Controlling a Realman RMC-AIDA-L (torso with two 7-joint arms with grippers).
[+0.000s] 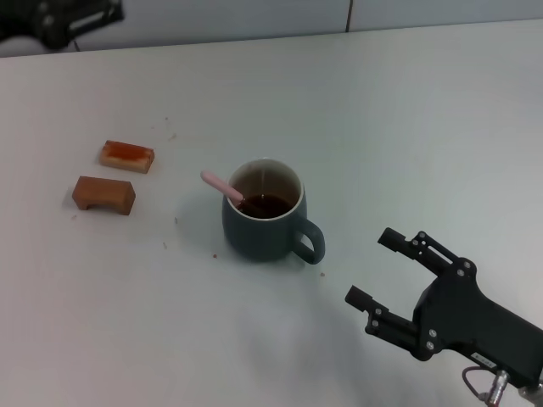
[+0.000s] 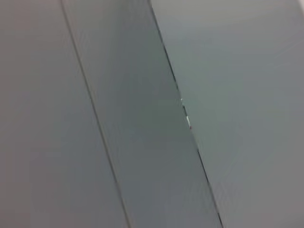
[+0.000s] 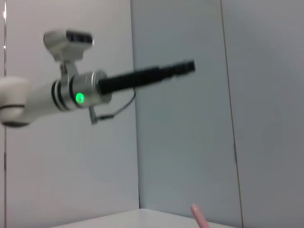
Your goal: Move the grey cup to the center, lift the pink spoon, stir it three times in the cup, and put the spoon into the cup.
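The grey cup (image 1: 263, 222) stands upright on the white table (image 1: 407, 127) near the middle, its handle toward my right gripper, with dark brown liquid inside. The pink spoon (image 1: 222, 186) leans in the cup, its bowl under the liquid and its pink handle sticking out over the rim on the far-left side. The handle's tip also shows in the right wrist view (image 3: 199, 216). My right gripper (image 1: 373, 269) is open and empty, low over the table to the right of the cup and nearer to me. My left gripper (image 1: 64, 21) is raised at the far left corner, away from the cup.
Two brown rectangular blocks (image 1: 127, 156) (image 1: 103, 194) lie on the table to the left of the cup. Small crumbs are scattered between them and the cup. The left arm (image 3: 71, 92) with a green light shows against the wall in the right wrist view.
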